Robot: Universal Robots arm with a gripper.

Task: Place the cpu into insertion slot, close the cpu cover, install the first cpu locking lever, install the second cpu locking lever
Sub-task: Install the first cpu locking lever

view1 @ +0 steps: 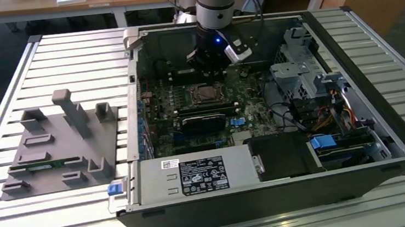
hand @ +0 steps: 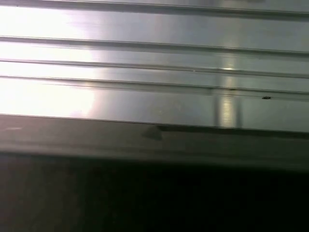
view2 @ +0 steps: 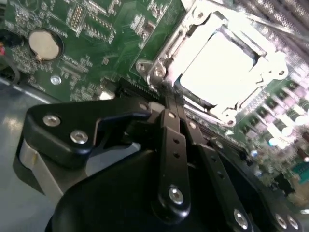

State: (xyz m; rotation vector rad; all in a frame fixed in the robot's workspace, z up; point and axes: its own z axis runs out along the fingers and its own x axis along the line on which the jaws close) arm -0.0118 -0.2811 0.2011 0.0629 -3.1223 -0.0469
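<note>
So the arm is reaching down into the open PC case (view1: 403, 145), which lies on its side on a ribbed aluminium table (view1: 72, 53), and the gripper (view1: 213, 63) is parked over the far part of the motherboard (view1: 163, 122), just past the CPU socket. In the second wrist view the gripper (view2: 169, 104) has its two black fingers (view2: 174, 145) pressed flat together with nothing between them, tips sitting right at the near edge of the socket frame. The cpu (view2: 217, 67) is already sitting in the insertion slot (view1: 204, 94), its pale metal top blown out bright in the second wrist view, and the cpu cover (view2: 166, 53) is folded down around it, the silver frame lying flat with the chip showing through the cut-out. Can't really tell from either view whether the levers are latched, so I'll leave that. There's a round coin battery (view2: 44, 42) on the green board well off to the side of the socket. In the exterior view a black card (view1: 205, 121) sits just on the near side of the socket, the power supply (view1: 193, 176) is at the near edge of the case, and a grey fixture block (view1: 59, 151) with upright pegs rests on the table at the exterior view's left. The first wrist view shows ribbed metal slats (hand: 154, 63).
</note>
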